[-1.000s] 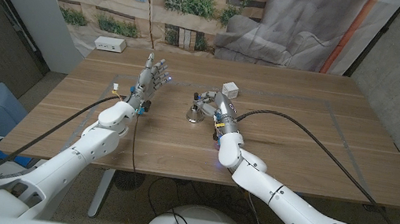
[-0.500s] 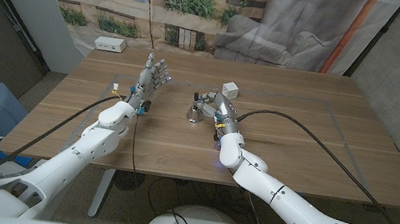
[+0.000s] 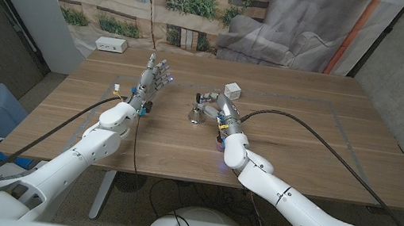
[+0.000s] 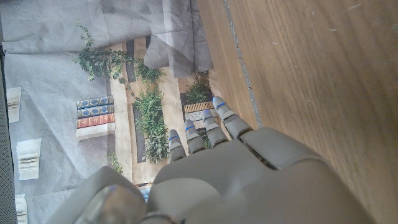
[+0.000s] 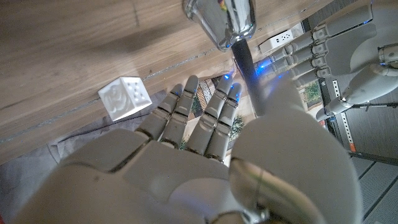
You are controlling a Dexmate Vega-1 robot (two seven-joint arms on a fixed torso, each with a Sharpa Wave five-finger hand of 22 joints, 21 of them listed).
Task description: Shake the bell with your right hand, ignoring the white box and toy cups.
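Shiny silver, the bell (image 3: 195, 114) stands on the wooden table (image 3: 326, 140), just left of the right hand (image 3: 215, 107). Close up, its dark handle (image 5: 247, 65) runs along the thumb (image 5: 292, 124) while the fingers (image 5: 199, 121) stay straight and spread. I cannot tell if the thumb really pinches the handle. This looks like the release step, with the right hand opening. Next the fingers should open further and leave the bell standing on the wood. A white box (image 3: 232, 90) sits near, behind the hand. The left hand (image 3: 153, 78) stands open, well apart, holding nothing.
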